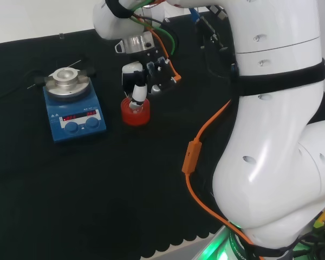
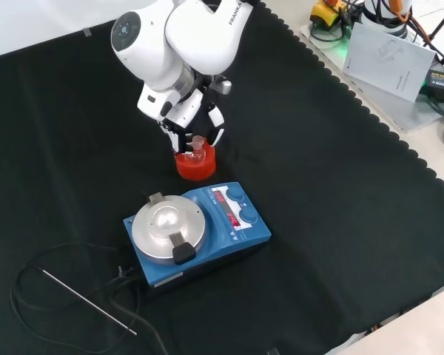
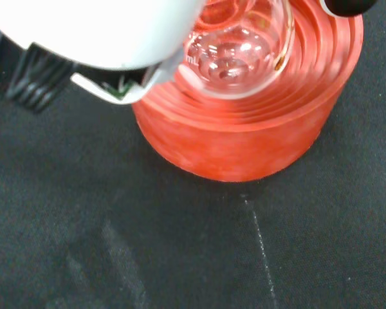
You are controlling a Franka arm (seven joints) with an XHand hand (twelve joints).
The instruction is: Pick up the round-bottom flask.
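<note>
A clear round-bottom flask (image 3: 235,51) sits in a red ribbed ring stand (image 3: 244,141) on the black cloth. In the front view the flask's short neck (image 2: 197,143) sticks up out of the stand (image 2: 194,167). The hand (image 2: 186,115) hangs right above it, with fingers reaching down on both sides of the neck and small gaps showing. In the head view the hand (image 1: 150,73) is over the stand (image 1: 135,116), and one white finger (image 1: 138,93) covers the neck. In the wrist view a white finger (image 3: 103,32) lies close beside the bulb.
A blue hotplate stirrer (image 2: 207,229) with a round metal top stands just in front of the stand in the front view, and left of it in the head view (image 1: 73,111). A thin metal rod (image 2: 89,302) and a black cable lie beyond it. Papers (image 2: 388,55) lie off the cloth.
</note>
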